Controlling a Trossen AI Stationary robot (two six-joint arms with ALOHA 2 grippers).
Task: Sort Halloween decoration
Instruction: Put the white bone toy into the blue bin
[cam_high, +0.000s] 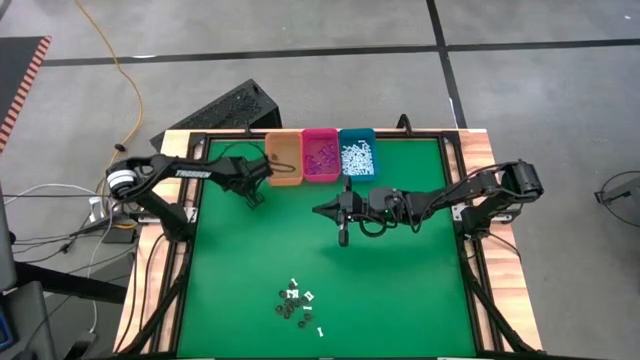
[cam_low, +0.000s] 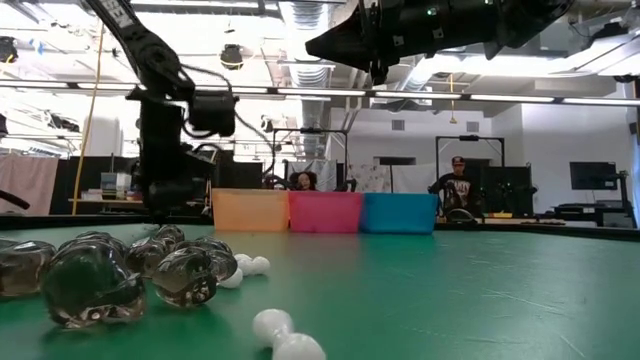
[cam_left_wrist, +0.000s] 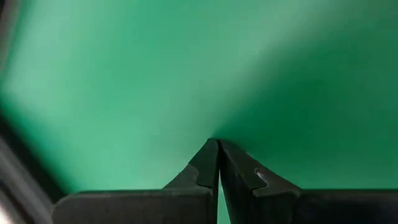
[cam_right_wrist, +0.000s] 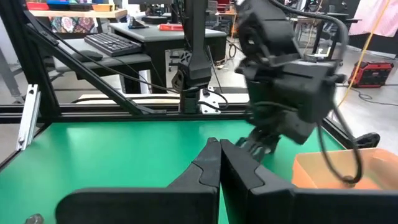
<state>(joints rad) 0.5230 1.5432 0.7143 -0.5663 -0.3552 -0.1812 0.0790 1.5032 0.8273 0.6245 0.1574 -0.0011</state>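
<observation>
The Halloween decoration pieces (cam_high: 298, 305), small white sticks and see-through bits, lie in a loose cluster on the green mat near the table's front edge. In the low view they show close up as see-through bits (cam_low: 100, 272) and white sticks (cam_low: 285, 338). My left gripper (cam_high: 255, 197) is shut and points steeply down at bare mat, just in front of the orange bin (cam_high: 284, 160). In its wrist view the shut tips (cam_left_wrist: 217, 143) hold nothing. My right gripper (cam_high: 317, 210) hangs level over the middle of the table, shut (cam_right_wrist: 219, 143), with nothing seen between its fingers.
Three bins stand in a row at the far edge: orange, pink (cam_high: 320, 155) with purple bits, teal (cam_high: 357, 155) with white bits. A black frame (cam_high: 190, 215) rims the mat. People sit in the room beyond the table (cam_low: 455, 185).
</observation>
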